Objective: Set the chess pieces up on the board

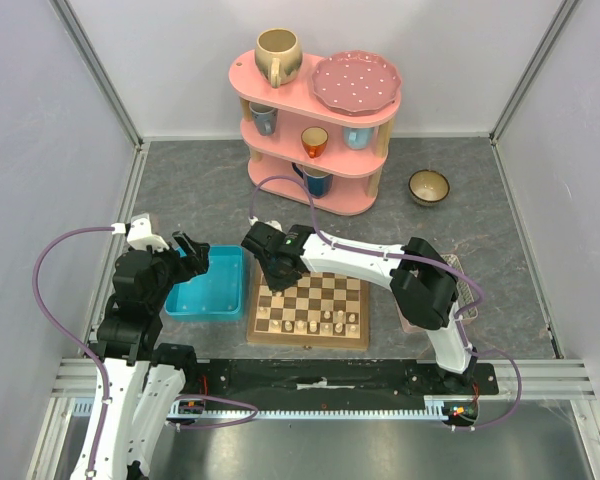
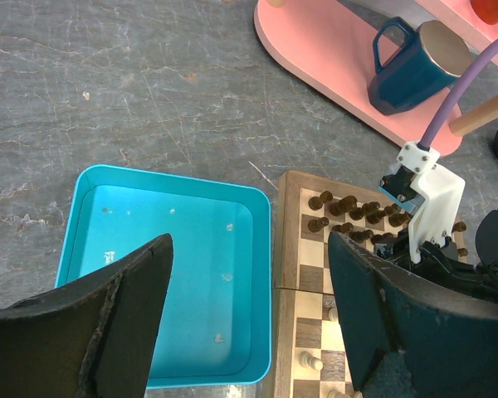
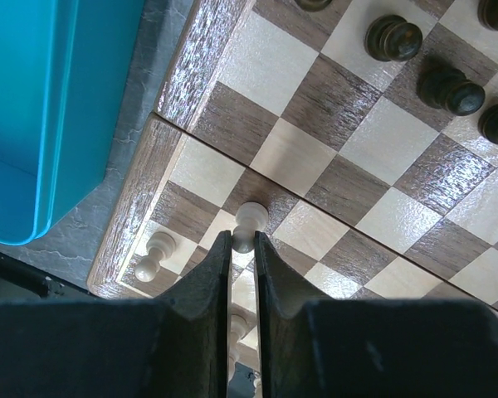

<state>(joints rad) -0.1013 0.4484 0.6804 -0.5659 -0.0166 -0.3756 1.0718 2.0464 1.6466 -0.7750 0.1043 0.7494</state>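
The right pincer (image 3: 241,238) is clenched on a cream pawn (image 3: 251,218), with one finger on each side of its stem. It is over the left side of the board (image 1: 306,342). Whether the pawn's foot rests on its square cannot be told. A second cream pawn (image 3: 153,255) stands near it by the left border, and more cream chessmen (image 1: 318,322) line the board's near rows. The board lies on the grey desk (image 1: 460,230), just beside a turquoise tray (image 2: 183,274). Above that tray hangs the left pincer (image 2: 249,240), released, with nothing between its fingers. Dark chessmen (image 3: 393,37) crowd the board's far rows. Farther back stand a pink shelf (image 1: 315,120) with mugs and a small bowl (image 1: 429,186).
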